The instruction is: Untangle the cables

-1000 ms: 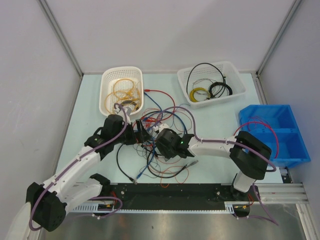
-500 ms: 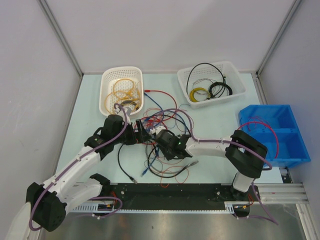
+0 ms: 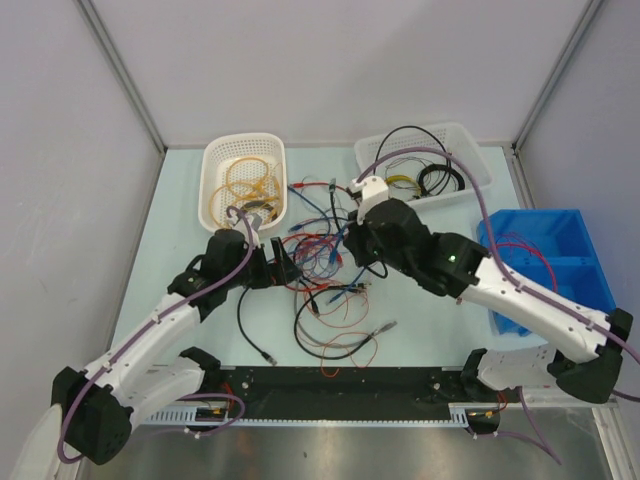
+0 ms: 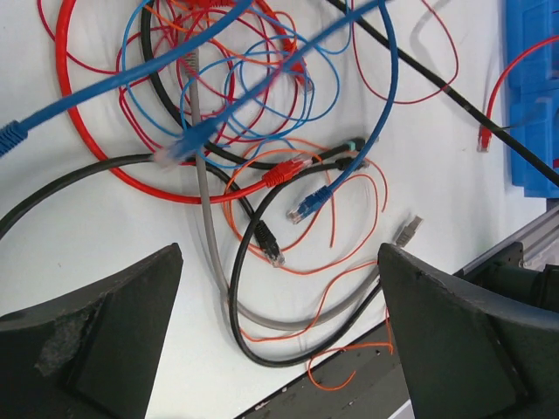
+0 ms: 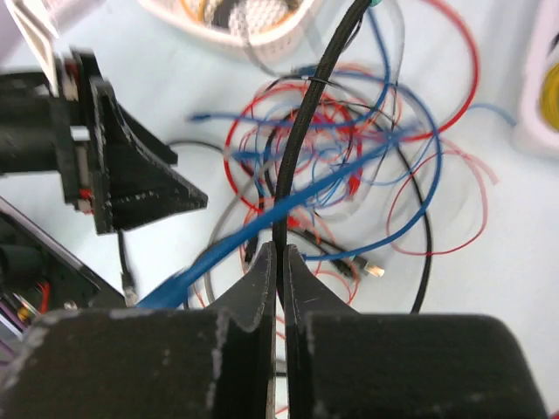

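The cables (image 3: 325,290) lie mid-table in a knot of red, blue, orange and black loops, so most of the untangling looks undone. The left gripper (image 4: 279,262) hangs over them, spread wide and empty. The right gripper (image 5: 279,262) pinches a black cable (image 5: 301,131), though its run is hard to trace. Beyond, the left basket (image 3: 212,160), right basket (image 3: 440,197) and blue bin (image 3: 580,285) hold separated cables.

Bright even light, faint shadows; cables (image 5: 341,175) blurred in right wrist view.
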